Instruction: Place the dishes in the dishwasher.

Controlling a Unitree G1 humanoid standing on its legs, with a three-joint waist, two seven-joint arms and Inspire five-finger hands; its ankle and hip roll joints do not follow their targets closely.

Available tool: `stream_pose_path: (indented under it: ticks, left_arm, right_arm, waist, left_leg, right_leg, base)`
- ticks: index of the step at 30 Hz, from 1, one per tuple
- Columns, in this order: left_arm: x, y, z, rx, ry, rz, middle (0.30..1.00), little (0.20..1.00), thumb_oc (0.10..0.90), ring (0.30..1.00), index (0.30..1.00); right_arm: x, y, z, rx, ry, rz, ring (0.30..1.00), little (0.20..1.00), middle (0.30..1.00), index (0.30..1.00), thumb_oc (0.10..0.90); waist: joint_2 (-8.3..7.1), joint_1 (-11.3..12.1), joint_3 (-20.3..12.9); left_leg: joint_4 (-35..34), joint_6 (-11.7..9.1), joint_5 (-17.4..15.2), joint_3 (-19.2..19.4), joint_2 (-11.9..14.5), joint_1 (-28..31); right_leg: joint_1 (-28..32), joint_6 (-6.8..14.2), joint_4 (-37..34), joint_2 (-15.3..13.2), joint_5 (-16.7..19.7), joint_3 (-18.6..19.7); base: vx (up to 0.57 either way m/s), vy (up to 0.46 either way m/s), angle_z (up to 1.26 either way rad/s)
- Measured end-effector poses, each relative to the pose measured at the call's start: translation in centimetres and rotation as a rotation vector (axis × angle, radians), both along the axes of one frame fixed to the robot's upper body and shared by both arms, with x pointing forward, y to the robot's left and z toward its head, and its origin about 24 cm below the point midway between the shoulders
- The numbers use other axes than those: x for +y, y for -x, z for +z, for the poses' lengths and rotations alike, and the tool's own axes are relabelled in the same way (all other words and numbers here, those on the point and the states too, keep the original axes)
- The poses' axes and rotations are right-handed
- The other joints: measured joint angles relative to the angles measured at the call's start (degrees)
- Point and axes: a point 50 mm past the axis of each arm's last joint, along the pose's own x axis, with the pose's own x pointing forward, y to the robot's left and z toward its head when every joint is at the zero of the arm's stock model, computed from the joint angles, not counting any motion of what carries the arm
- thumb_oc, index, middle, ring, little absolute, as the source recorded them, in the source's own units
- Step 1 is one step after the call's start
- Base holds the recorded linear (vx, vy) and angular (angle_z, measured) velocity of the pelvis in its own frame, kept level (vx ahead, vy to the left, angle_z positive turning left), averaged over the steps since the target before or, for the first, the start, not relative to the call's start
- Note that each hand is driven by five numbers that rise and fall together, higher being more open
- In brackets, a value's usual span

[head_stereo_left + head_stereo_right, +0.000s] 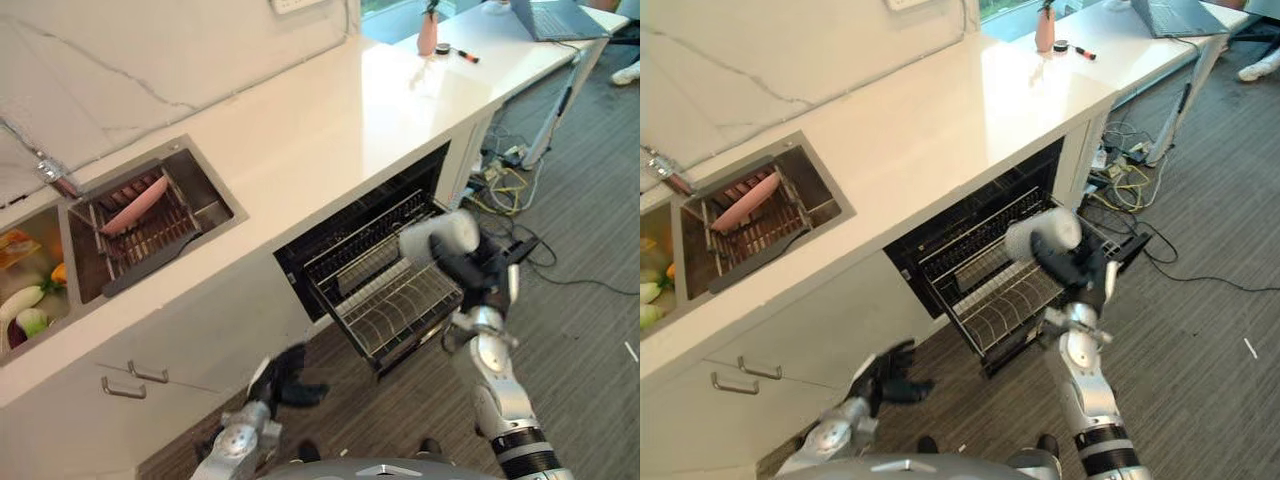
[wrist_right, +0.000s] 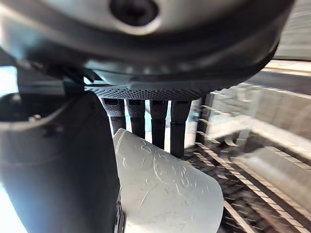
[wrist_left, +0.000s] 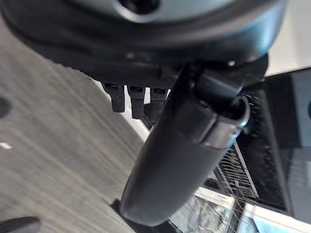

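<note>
With the right hand (image 1: 470, 268) curled round a white cup (image 1: 438, 236) over the pulled-out rack (image 1: 385, 300), the robot should lower it between the tines before letting go, left hand (image 1: 290, 378) hanging idle and relaxed.

Both eye views look steeply down from the robot's head onto the white tabletop (image 1: 330, 130), the sink (image 1: 120, 235) at the left of the frame and the pulled-out dishwasher rack (image 1: 990, 290) at centre. They share nearly the whole scene, slightly offset. The left wrist view sits very close behind the left hand (image 3: 184, 145), facing the floor (image 3: 53, 145). The right wrist view looks past the right hand (image 2: 58, 160) at a white cup (image 2: 165, 189) and the rack wires.
</note>
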Motion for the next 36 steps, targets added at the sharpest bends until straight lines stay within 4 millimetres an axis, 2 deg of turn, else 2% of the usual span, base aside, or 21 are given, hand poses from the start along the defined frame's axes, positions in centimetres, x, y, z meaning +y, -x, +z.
stream_pose_path:
  ticks: [3, 7, 11, 13, 14, 17, 19, 21, 23, 29, 34, 35, 36]
  left_arm:
    - [1.2, 0.8, -0.4, 0.026, -0.02, 0.044, 0.9, 0.9, 0.8, 0.9, 0.9]
    - [3.4, 1.4, -0.6, 0.038, -0.099, 0.083, 0.9, 0.9, 0.8, 0.9, 0.9]
    - [5.0, 1.8, -1.7, 0.086, -0.224, 0.05, 0.9, 0.9, 0.8, 0.9, 0.9]
    - [5.6, 3.4, -3.0, 0.194, -0.313, 0.012, 0.9, 0.9, 0.8, 0.9, 0.9]
    - [5.9, 4.2, -3.4, 0.231, -0.325, 0.006, 0.9, 0.9, 0.8, 0.9, 0.9]
    - [6.1, 4.5, -3.7, 0.265, -0.342, -0.04, 0.9, 0.9, 0.8, 0.9, 0.9]
    - [6.1, 4.6, -3.8, 0.272, -0.343, -0.054, 0.9, 0.9, 0.8, 0.9, 0.9]
    - [6.1, 4.5, -4.4, 0.314, -0.364, -0.099, 0.9, 0.9, 0.8, 0.9, 0.9]
    - [5.9, 3.8, -4.6, 0.323, -0.374, -0.113, 0.9, 0.9, 0.8, 0.9, 0.9]
    - [5.4, 3.1, -4.6, 0.305, -0.392, -0.133, 0.9, 0.9, 0.8, 0.9, 0.9]
    - [5.2, 2.9, -4.6, 0.293, -0.405, -0.15, 0.9, 0.9, 0.8, 0.9, 0.9]
    - [5.2, 2.9, -4.6, 0.294, -0.408, -0.151, 0.9, 0.9, 0.8, 0.9, 0.9]
    - [5.2, 2.9, -4.6, 0.293, -0.412, -0.155, 0.9, 0.9, 0.8, 0.9, 0.9]
  right_arm:
    - [-0.6, 0.5, -1.3, 0.078, 0.048, 0.04, 0.3, 0.3, 0.3, 0.3, 0.4]
    - [-1.9, 0.3, -1.1, 0.095, 0.215, 0.094, 0.3, 0.3, 0.3, 0.3, 0.4]
    - [-3.6, -0.5, -1.3, 0.166, 0.414, 0.131, 0.3, 0.3, 0.3, 0.3, 0.4]
    - [-4.6, -0.9, -0.8, 0.201, 0.566, 0.174, 0.3, 0.3, 0.3, 0.3, 0.4]
    - [-4.9, -1.3, -0.6, 0.209, 0.625, 0.198, 0.3, 0.3, 0.3, 0.3, 0.4]
    - [-5.7, -2.6, -0.2, 0.257, 0.769, 0.245, 0.3, 0.3, 0.3, 0.3, 0.4]
    - [-5.5, -2.9, -0.3, 0.265, 0.788, 0.256, 0.3, 0.3, 0.3, 0.3, 0.4]
    - [-4.3, -4.0, -1.7, 0.319, 0.749, 0.273, 0.3, 0.3, 0.3, 0.3, 0.4]
    - [-3.2, -3.6, -3.2, 0.376, 0.743, 0.344, 0.3, 0.3, 0.3, 0.3, 0.4]
    - [-0.4, -3.2, -5.3, 0.449, 0.747, 0.477, 0.3, 0.3, 0.3, 0.3, 0.4]
    - [0.4, -2.9, -6.3, 0.486, 0.743, 0.499, 0.3, 0.3, 0.3, 0.3, 0.4]
    - [0.4, -3.0, -6.3, 0.492, 0.758, 0.505, 0.328, 0.328, 0.328, 0.328, 0.419]
    - [0.3, -3.0, -6.4, 0.5, 0.779, 0.515, 0.9, 0.9, 0.9, 0.9, 0.8]
  waist:
    - [-0.72, 2.5, 0.3]
    - [-2.01, 4.6, 0.6]
    - [-3.44, 5.6, -0.2]
    - [-3.83, 5.9, -0.3]
    - [-3.87, 6.0, -0.3]
    - [-3.83, 6.1, -0.4]
    - [-3.8, 6.2, -0.5]
    - [-3.63, 5.7, -0.6]
    - [-3.52, 5.9, -0.7]
    - [-3.18, 6.4, -0.6]
    - [-3.07, 7.4, -0.6]
    - [-3.05, 7.4, -0.5]
    - [-3.04, 7.4, -0.5]
  left_leg:
    - [0.0, -0.3, 0.2, -1.1, -0.2, -0.7]
    - [0.0, -0.2, 0.6, -3.8, -0.8, -1.2]
    - [0.0, -0.2, 1.0, -6.0, -1.1, -2.3]
    - [0.0, -0.2, 1.1, -6.6, -1.3, -2.6]
    - [0.0, -0.2, 1.1, -6.7, -1.4, -2.7]
    - [0.0, -0.2, 1.2, -6.9, -1.4, -2.8]
    - [0.0, -0.2, 1.2, -6.9, -1.4, -2.8]
    - [0.0, -0.3, 1.2, -6.9, -1.3, -2.8]
    - [0.0, -0.3, 1.2, -7.0, -1.3, -3.3]
    - [0.0, -0.2, 1.4, -7.0, -1.2, -5.1]
    - [0.0, -0.2, 1.4, -6.9, -1.2, -5.1]
    - [0.0, -0.2, 1.4, -6.9, -1.1, -5.1]
    - [0.0, -0.2, 1.4, -6.9, -1.1, -5.1]
  right_leg:
    - [0.1, 0.0, 0.0, -0.1, 0.0, -1.1]
    - [1.7, 0.5, 0.0, -0.4, -0.4, -3.9]
    - [1.8, 0.6, 0.0, -0.4, -0.6, -6.2]
    - [1.9, 0.7, 0.0, -0.6, -0.7, -6.8]
    - [1.9, 0.7, 0.0, -0.6, -0.7, -6.9]
    - [1.9, 0.8, 0.0, -0.6, -0.7, -7.1]
    - [1.9, 0.7, 0.0, -0.6, -0.7, -7.1]
    - [1.9, 0.7, 0.0, -0.5, -0.8, -7.0]
    - [1.5, 0.7, 0.0, -0.5, -0.8, -7.2]
    - [-0.3, 0.6, 0.0, -0.4, -0.8, -7.2]
    - [-0.3, 0.6, 0.0, -0.3, -0.9, -7.2]
    - [-0.4, 0.6, 0.0, -0.3, -0.9, -7.2]
    - [-0.4, 0.6, -0.1, -0.3, -0.9, -7.2]
  base:
    - [0.01, -0.009, 0.22]
    - [0.0, -0.017, 0.34]
    - [0.02, -0.005, 0.3]
    - [0.02, 0.012, 0.17]
    - [0.01, 0.015, 0.08]
    - [0.01, 0.008, 0.03]
    - [0.0, 0.0, 0.0]
    - [0.0, 0.0, 0.0]
    - [-0.01, 0.005, 0.02]
    - [-0.01, 0.001, 0.0]
    - [0.0, 0.0, 0.0]
    - [0.0, 0.0, 0.0]
    - [0.0, 0.0, 0.0]
